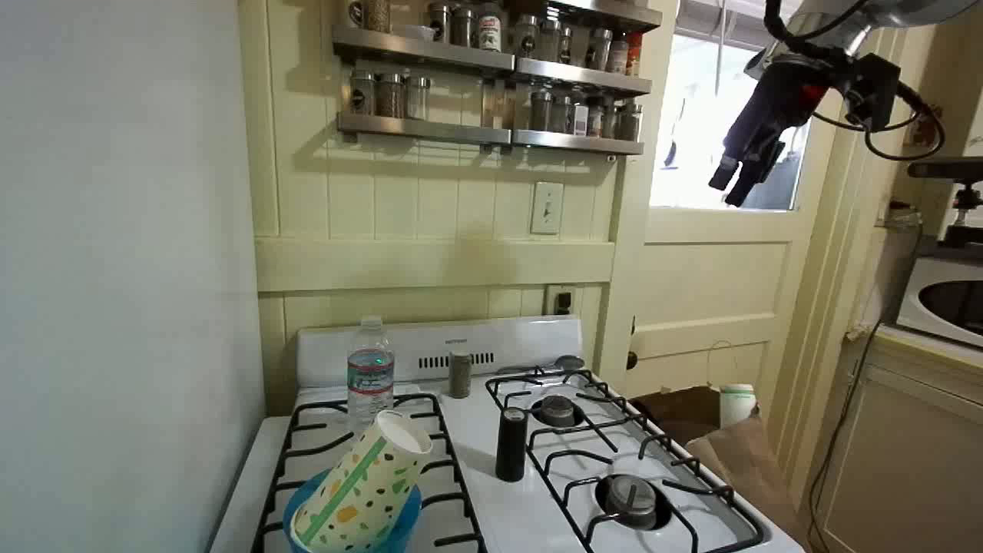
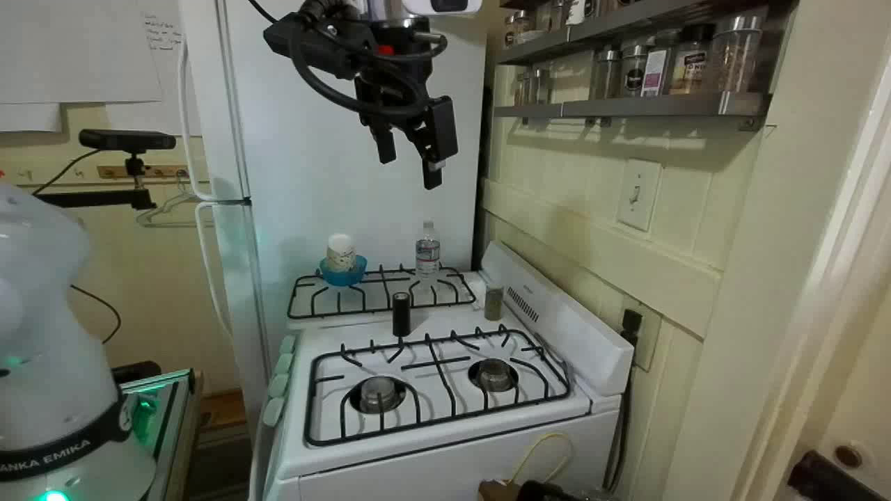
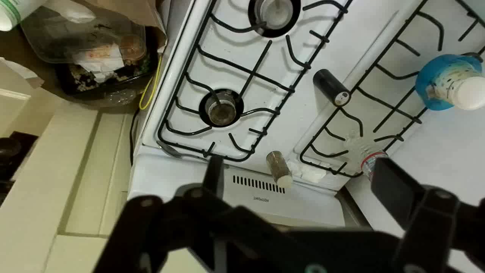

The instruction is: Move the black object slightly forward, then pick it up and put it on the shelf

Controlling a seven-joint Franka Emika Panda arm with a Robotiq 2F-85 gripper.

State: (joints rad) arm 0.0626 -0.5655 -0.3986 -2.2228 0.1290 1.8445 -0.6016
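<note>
Closest, across the lower part of the wrist view, a claw (image 3: 303,180), released, with both fingers (image 3: 214,172) spread wide apart, well above the height of the stove (image 3: 288,129). Far below those fingers, and well apart from them, a black shaker (image 3: 329,85), upright on the white strip between two grates (image 3: 254,72), just beside the grate with the two round burners (image 3: 222,113). Relative to the claw: in the wrist view, past the ends of the fingers and, from side to side, between them (a downward look, with the back of the stove toward the lower edge); in an exterior view, almost straight beneath the claw (image 2: 411,167) in the picture; in an exterior view, down and well to the left of the claw (image 1: 729,188). On the grate across the strip, a blue bowl (image 1: 407,516) with a patterned paper cup (image 1: 361,488) tilted inside, and a clear water bottle (image 1: 371,372), upright (partly hidden behind a finger in the wrist view). Farther back, a grey jar (image 1: 459,375), upright just in front of the back panel (image 1: 530,340), and a spoon (image 3: 169,149) beside the rear corner of the burner grate. Farthest, on the cream wall (image 1: 430,265) behind the stove, the shelf (image 1: 578,142), in stacked tiers lined with spice jars (image 1: 390,96), and lower down a light switch (image 1: 547,207).
</note>
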